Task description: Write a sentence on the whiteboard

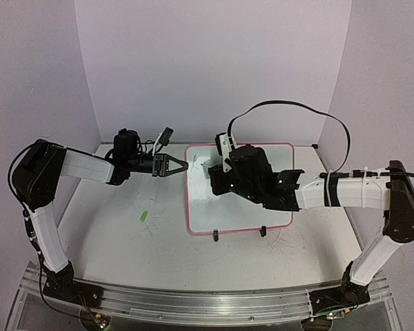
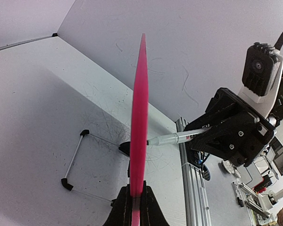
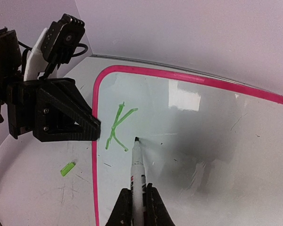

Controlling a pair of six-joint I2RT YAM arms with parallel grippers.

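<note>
The left tool [image 1: 182,166] is clamped on the left edge of the small glossy white whiteboard with a pink frame [image 1: 262,207]. The right tool [image 3: 137,205] grips a thin white marker pen [image 3: 137,162]. The pen tip touches the board just ahead of this tool, right of a green handwritten letter K [image 3: 117,127].

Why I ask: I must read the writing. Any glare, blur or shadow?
Right wrist: a glare patch on the whiteboard sits right of the green K; grey shadow lies beside the marker. Left wrist: the board's pink edge is blurred. Top external: writing too small to read.
</note>
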